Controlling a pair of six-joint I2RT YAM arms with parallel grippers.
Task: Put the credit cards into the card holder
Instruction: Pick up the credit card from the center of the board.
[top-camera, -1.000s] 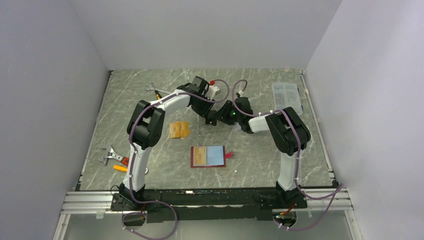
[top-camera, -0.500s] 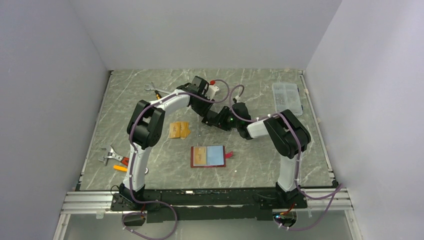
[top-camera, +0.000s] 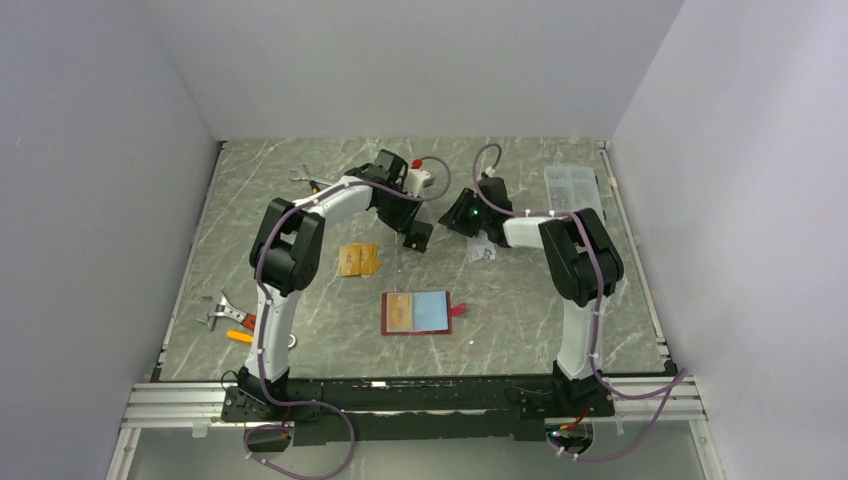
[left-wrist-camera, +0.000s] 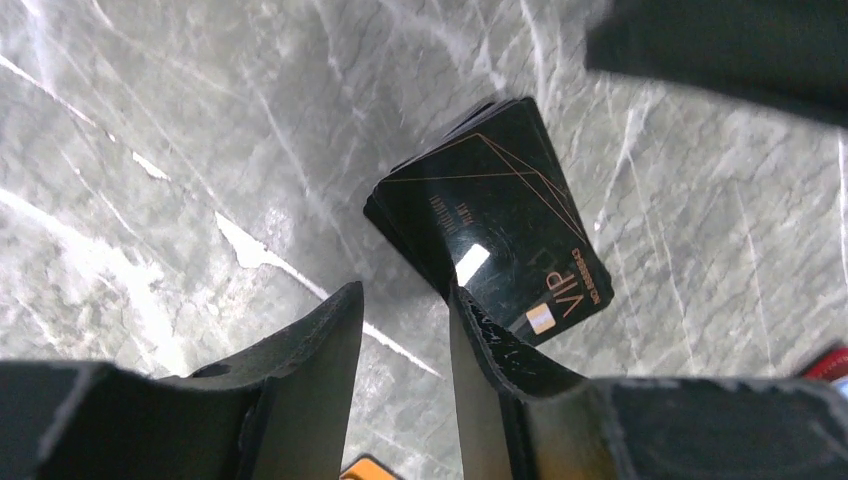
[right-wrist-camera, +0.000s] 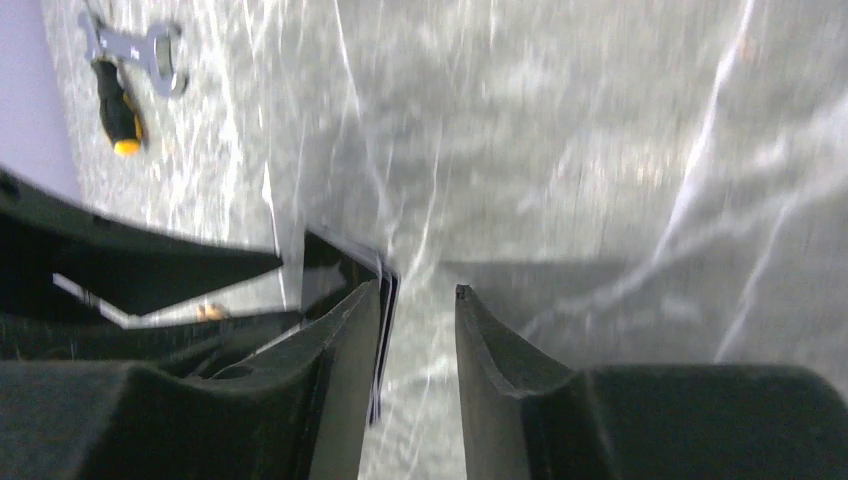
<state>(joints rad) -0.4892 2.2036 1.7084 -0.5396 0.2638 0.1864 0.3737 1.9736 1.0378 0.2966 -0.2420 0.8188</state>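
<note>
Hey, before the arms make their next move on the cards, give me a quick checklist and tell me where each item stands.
1. The dark-red folding card holder lies open, sleeves up: ok.
2. The left claw has its jaws apart, with the grey marble table showing between them: ok.
3. The stack of black plastic cards is lined up with that gap: not ok, it sits off to one side.
4. The right claw is empty: cannot tell, a thin dark edge lies against one finger.
5. The orange cards and silver-grey cards are in plain view on the table: ok.
</note>
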